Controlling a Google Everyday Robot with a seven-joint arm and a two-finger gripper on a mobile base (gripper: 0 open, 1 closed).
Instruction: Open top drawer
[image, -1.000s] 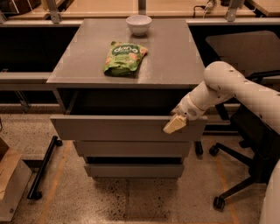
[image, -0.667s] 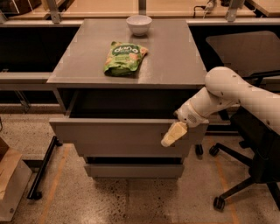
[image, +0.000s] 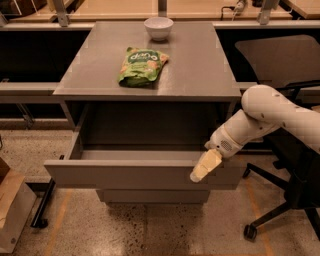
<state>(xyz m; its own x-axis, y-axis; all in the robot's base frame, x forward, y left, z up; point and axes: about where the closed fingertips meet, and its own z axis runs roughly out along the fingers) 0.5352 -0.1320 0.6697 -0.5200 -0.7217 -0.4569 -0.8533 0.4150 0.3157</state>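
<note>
Top drawer (image: 125, 175) stands pulled out beneath the counter's (image: 195, 60) front edge. Pincer (image: 202, 169) sits at the drawer front, below the counter's front right corner. Grip state cannot be determined.

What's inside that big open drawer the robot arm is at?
The top drawer shows only bare grey walls and a strip of floor; no items are visible. Its front panel hides the near floor. The gripper sits at the panel's upper edge.

We seem to be in an office: wooden desks (image: 200, 7), a wheeled chair (image: 272, 216), speckled floor (image: 150, 225); the gripper (image: 205, 166) hangs below the table's (image: 200, 75) front-right corner.
</note>
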